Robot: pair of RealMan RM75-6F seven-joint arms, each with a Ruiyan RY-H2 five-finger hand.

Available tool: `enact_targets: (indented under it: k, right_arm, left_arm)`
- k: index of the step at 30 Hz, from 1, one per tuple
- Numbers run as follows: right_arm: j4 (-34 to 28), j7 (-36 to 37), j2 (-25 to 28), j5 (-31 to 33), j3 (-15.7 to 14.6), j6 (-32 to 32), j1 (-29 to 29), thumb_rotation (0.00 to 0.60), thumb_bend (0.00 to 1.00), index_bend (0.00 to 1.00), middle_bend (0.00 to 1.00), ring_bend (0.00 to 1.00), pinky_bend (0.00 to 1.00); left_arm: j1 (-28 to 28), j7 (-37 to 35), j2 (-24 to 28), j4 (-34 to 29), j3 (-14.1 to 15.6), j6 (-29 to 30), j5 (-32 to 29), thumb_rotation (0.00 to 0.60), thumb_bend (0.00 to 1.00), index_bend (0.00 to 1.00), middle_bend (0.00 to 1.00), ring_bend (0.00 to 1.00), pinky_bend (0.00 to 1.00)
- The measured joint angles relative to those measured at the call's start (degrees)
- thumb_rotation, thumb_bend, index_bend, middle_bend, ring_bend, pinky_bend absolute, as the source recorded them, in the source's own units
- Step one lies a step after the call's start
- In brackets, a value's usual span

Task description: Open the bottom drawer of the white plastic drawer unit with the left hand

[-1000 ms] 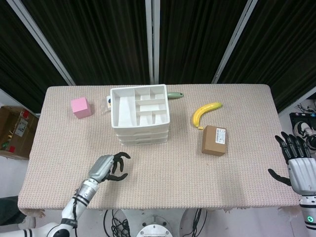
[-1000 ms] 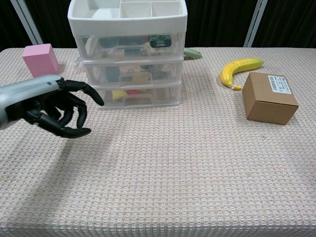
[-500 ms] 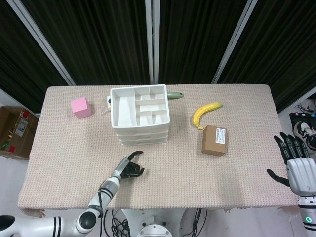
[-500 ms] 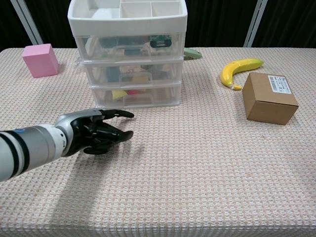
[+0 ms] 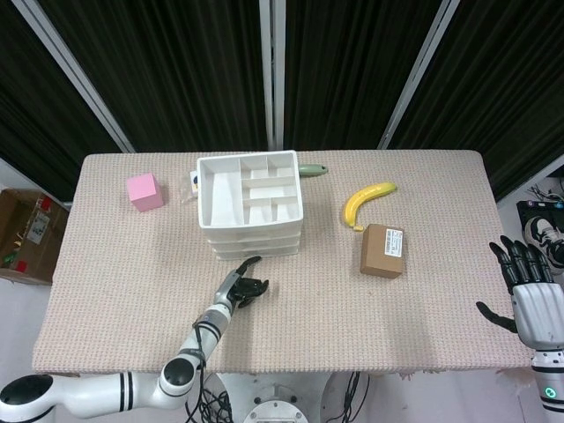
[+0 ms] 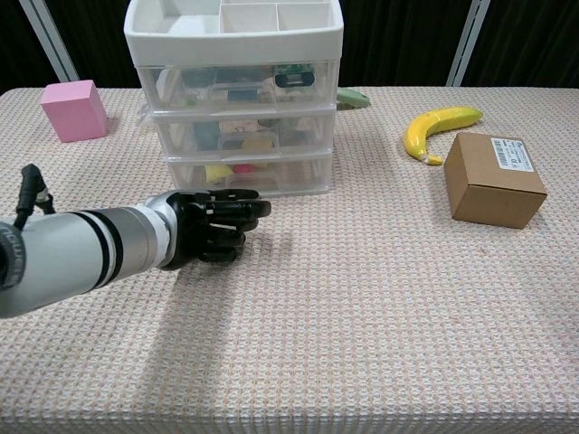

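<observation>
Left hand (image 6: 213, 226) blk; forearm silver w/ blk bands, cable
</observation>
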Motion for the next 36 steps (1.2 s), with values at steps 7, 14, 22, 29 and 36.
enact_targets:
  k: [7, 14, 22, 29, 36]
  right_arm:
    - [0.3, 0.2, -0.2, 0.3, 0.1, -0.2, 0.0, 0.6, 0.05, 0.0, 0.01, 0.0, 0.02]
    - [0.8, 0.3, -0.5, 0.4, 0.2, -0.5, 0.2, 0.6, 0.05, 0.0, 0.01, 0.0, 0.02]
    - [1.2, 0.6, -0.7, 1.0, 0.3, -0.9, 0.2, 0.6, 0.05, 0.0, 0.01, 0.0, 0.02]
    - [1.5, 0.5, -0.9, 1.4, 0.3, -1.5, 0.4, 0.6, 0.05, 0.0, 0.01, 0.0, 0.02]
    - [1.9, 0.6, -1.3, 1.7, 0.2, -1.9, 0.4, 0.6, 0.05, 0.0, 0.01, 0.0, 0.02]
  left_arm:
    - [0.4, -4.8, -1.4, 1.3, -3.1, -2.0, -1.7, 0.6, 0.42, 0.09, 0.83, 0.92, 1.0]
    - [0.3, -8.0, -2.2, 2.8, -5.5, -5.0, -4.8, 0.6, 0.42, 0.17, 0.83, 0.91, 1.0]
    - [0.0, -11.3, -2.5, 4.5, -7.2, -8.8, -6.9, 0.6, 0.44, 0.25, 0.83, 0.91, 1.0]
    - [0.0, -13.6, -2.5, 5.2, -7.9, -11.3, -7.2, 0.6, 0.44, 0.28, 0.83, 0.91, 1.0]
    - [-0.4, -15.6, -2.4, 7.1, -8.2, -13.0, -8.9, 0.6, 0.46, 0.31, 0.83, 0.91, 1.0]
